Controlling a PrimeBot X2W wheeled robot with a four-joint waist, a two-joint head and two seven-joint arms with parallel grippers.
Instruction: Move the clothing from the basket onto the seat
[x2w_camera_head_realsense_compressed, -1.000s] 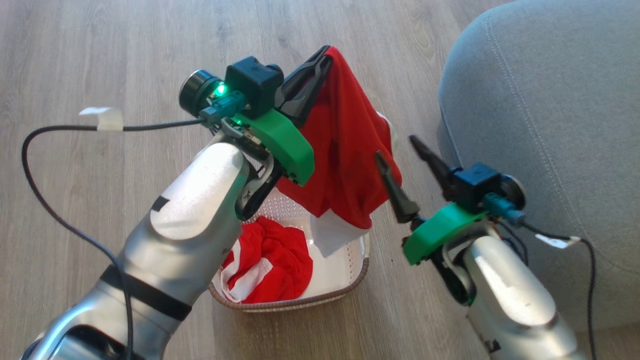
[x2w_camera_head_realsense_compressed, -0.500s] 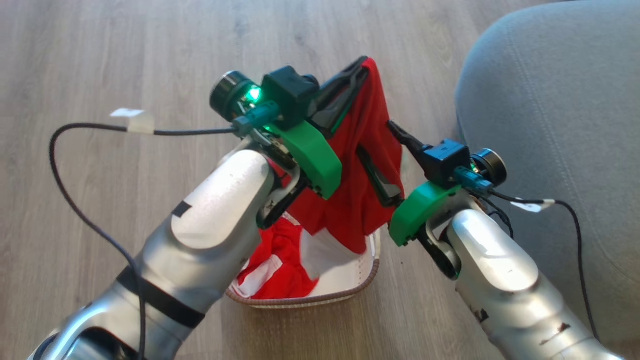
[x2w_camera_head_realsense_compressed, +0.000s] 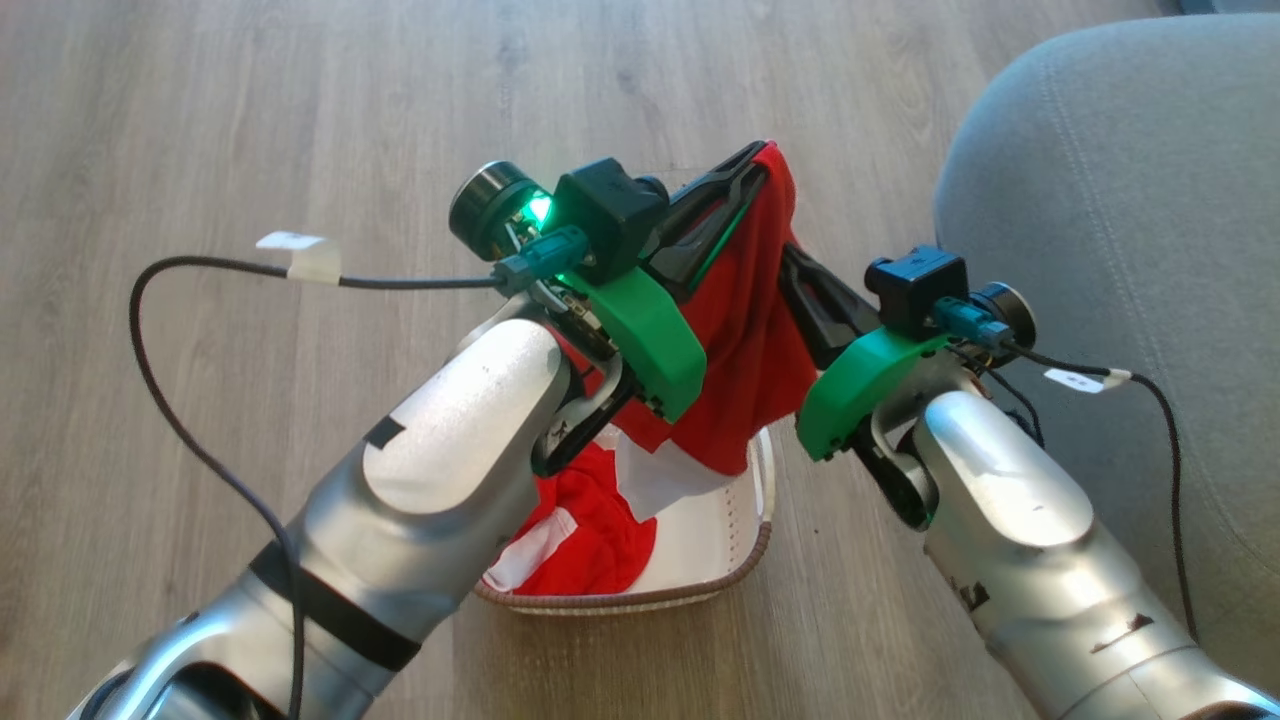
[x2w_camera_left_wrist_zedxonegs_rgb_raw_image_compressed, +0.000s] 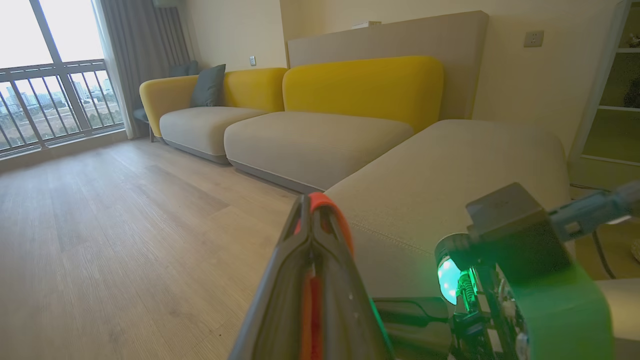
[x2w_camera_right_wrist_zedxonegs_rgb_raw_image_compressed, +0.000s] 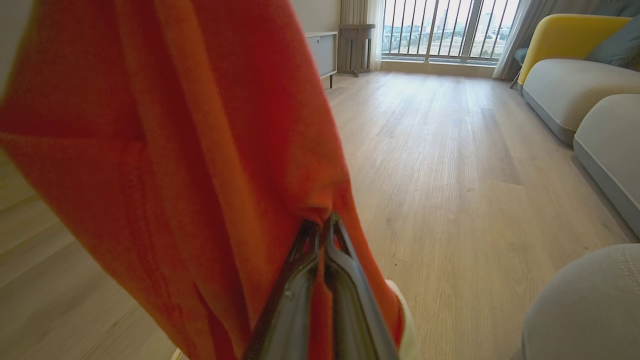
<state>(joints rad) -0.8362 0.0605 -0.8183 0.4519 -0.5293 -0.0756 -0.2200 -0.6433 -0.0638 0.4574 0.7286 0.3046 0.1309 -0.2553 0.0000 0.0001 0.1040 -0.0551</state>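
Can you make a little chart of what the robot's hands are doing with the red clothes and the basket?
left gripper: shut on top of the hanging garment
right gripper: shut on the same garment, lower down
hanging garment: red and white, over the basket
second garment: red and white, lying in the basket
seat: grey, to the basket's right

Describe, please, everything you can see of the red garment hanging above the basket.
The red garment is soft, bright red fabric with a white panel at its lower edge. It hangs in loose folds above the basket, pinched at its top by the shut left gripper and at its side edge by the shut right gripper.
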